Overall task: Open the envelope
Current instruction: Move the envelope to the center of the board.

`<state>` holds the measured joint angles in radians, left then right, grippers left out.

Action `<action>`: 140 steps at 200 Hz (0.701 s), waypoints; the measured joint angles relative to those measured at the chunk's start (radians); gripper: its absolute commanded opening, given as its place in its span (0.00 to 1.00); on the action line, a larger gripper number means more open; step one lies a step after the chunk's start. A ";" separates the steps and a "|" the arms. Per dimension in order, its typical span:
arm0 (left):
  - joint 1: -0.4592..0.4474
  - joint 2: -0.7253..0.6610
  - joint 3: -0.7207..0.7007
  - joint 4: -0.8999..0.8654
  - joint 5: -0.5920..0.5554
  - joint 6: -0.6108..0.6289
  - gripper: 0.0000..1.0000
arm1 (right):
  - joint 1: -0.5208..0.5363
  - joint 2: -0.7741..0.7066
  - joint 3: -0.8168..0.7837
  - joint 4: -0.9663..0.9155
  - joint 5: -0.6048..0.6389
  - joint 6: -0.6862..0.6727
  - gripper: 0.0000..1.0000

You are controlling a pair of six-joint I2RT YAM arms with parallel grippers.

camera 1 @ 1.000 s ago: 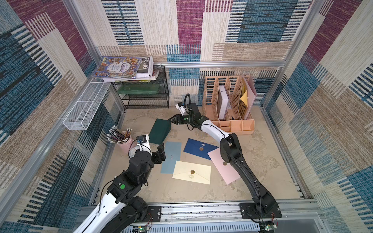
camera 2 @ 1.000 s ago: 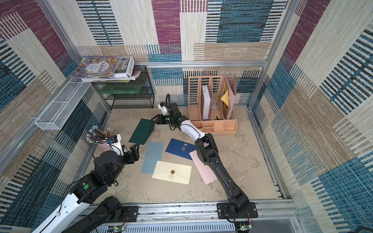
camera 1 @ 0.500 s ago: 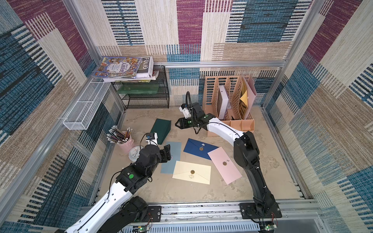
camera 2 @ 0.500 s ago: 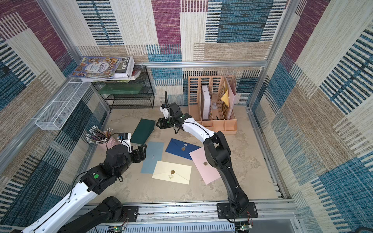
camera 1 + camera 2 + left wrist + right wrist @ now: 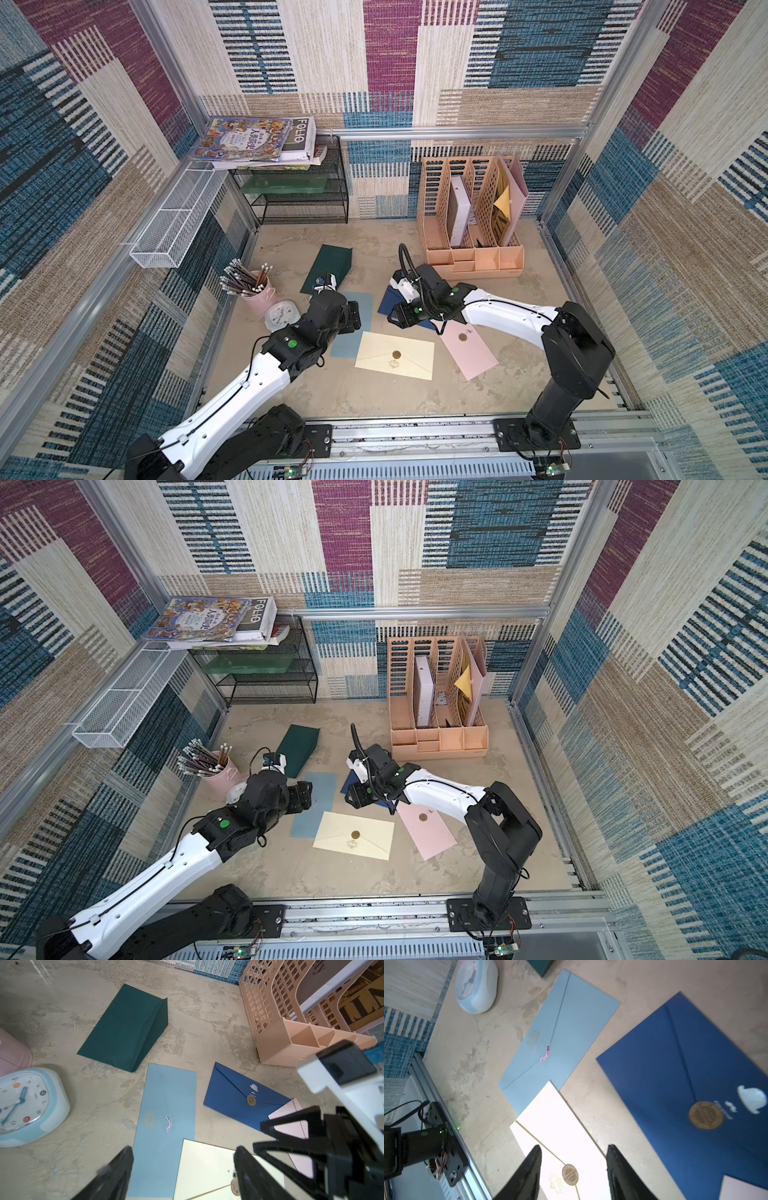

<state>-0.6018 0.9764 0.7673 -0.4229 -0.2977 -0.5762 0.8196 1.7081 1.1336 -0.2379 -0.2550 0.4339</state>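
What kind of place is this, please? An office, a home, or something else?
Most likely a robot test cell dressed as an office desk. A peach file organizer holds papers, a pink cup holds pencils, and sealed envelopes like the cream envelope lie on the tabletop, enclosed by patterned fabric walls on aluminium framing.

Five envelopes lie around the middle of the worktop (image 5: 415, 399). The central envelope (image 5: 395, 355) overlaps the near corner of the left envelope (image 5: 363, 301), at its 10 o'clock. The half-raised envelope (image 5: 330, 266) lies just beyond the left one, at 12 o'clock from it. The rear envelope (image 5: 239, 1097) sits at 1 o'clock from the central one, and the right envelope (image 5: 469, 349), at 3 o'clock, overlaps its near corner. A file organiser (image 5: 478, 264) stands at 1 o'clock by the back wall. A wire rack (image 5: 299, 208) at 11 o'clock carries books (image 5: 249, 139). A wire basket (image 5: 174, 224) hangs on the side wall at 10 o'clock. The pencil cup (image 5: 259, 297) stands at 9 o'clock, with the alarm clock (image 5: 282, 314) just beside it at 5 o'clock.
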 measured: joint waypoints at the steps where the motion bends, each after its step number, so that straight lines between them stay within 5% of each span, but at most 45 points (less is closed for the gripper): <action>1: 0.000 0.003 0.000 0.002 0.001 0.000 0.78 | 0.003 -0.001 -0.002 0.002 0.000 0.001 0.54; 91: 0.037 0.282 0.055 0.115 0.164 -0.049 0.78 | -0.056 0.080 0.011 0.025 0.051 0.012 0.53; 140: 0.039 0.363 0.068 0.164 0.246 -0.079 0.78 | -0.118 -0.019 -0.099 0.020 0.079 0.017 0.53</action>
<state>-0.5625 1.3396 0.8349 -0.2592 -0.0517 -0.6548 0.7013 1.6894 1.0344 -0.2180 -0.1757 0.4507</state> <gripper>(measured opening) 0.780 0.529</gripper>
